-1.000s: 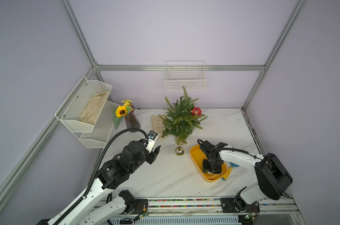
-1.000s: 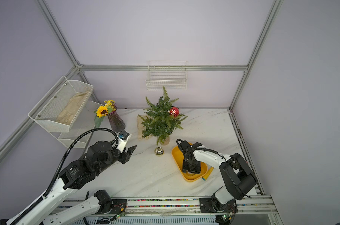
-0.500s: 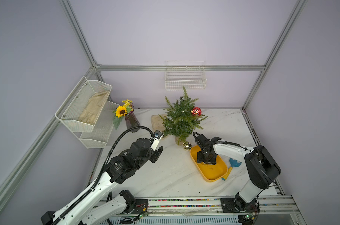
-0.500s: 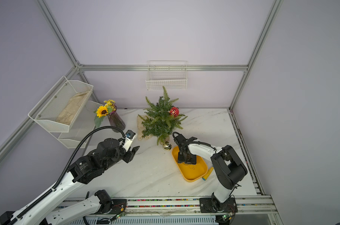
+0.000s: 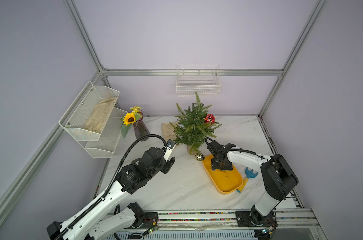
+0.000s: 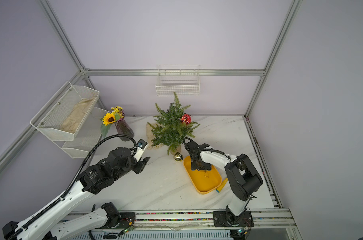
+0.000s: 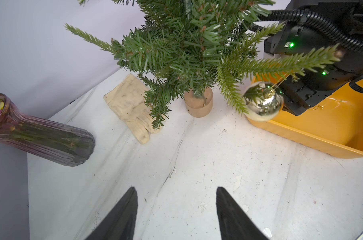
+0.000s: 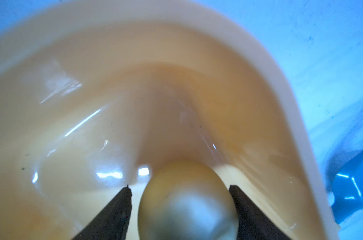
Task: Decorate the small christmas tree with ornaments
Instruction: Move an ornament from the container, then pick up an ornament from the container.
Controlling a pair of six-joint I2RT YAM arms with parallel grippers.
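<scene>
My right gripper (image 8: 179,187) stands inside the far end of the yellow tray (image 5: 228,182), jaws parted and straddling the matte gold ball (image 8: 187,203). One finger looks to touch it and a sliver of tray shows beside the other, so nothing is pinched yet. The ball lies dead ahead between my fingertips, off to neither side. Being round it offers no long axis, and its cap and loop are out of sight in the wrist view. I judge the coming move a plain squeeze and lift, then a short carry far and left to the small christmas tree (image 5: 194,126), which rises just beyond the tray's far-left corner. The right arm is clearly the nearer. My left gripper (image 7: 176,188) hovers over bare table (image 5: 176,187), near and left of the tree, fingers spread, empty.

The count is three ornaments:
- one red glittery ball (image 5: 209,118) up in the tree's right-hand branches
- one mirrored ball (image 7: 262,101) on a thread from a low branch, just beside the tray's rim
- one matte gold ball in the tray

One tree, one tray, two arms.
</scene>
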